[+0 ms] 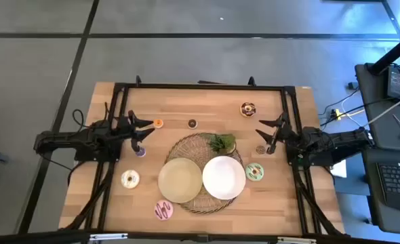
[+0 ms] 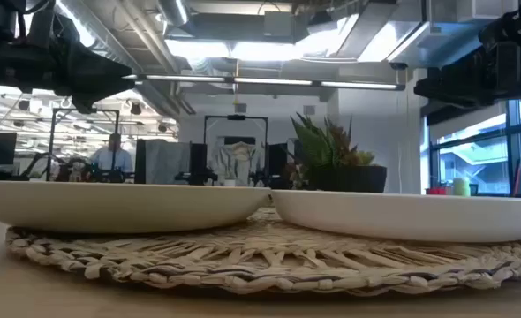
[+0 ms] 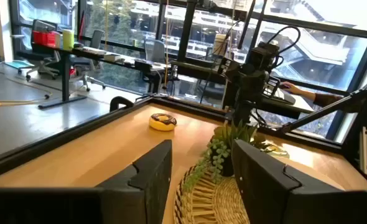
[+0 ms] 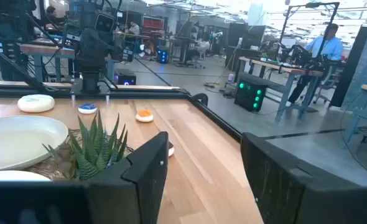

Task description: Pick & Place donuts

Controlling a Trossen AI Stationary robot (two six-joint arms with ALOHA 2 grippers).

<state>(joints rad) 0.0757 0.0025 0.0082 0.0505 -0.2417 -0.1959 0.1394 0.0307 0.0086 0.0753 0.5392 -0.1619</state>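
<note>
My left gripper (image 1: 146,130) hangs open and empty above the table's left side, between the orange donut (image 1: 158,123) and the purple donut (image 1: 140,152). My right gripper (image 1: 263,132) hangs open and empty at the right side, above the tan donut (image 1: 260,149). On the wood also lie a chocolate donut (image 1: 192,123), a brown donut (image 1: 247,108), a cream donut (image 1: 130,179), a pink striped donut (image 1: 164,210) and a mint green donut (image 1: 255,172). The left wrist view shows the chocolate donut (image 3: 163,121). The right wrist view shows the orange donut (image 4: 144,116).
A tan plate (image 1: 180,179) and a white plate (image 1: 224,177) rest side by side on a round woven mat (image 1: 186,146) at the table's middle. A green leafy sprig (image 1: 222,142) stands at the mat's far edge. A black frame (image 1: 200,86) runs round the table.
</note>
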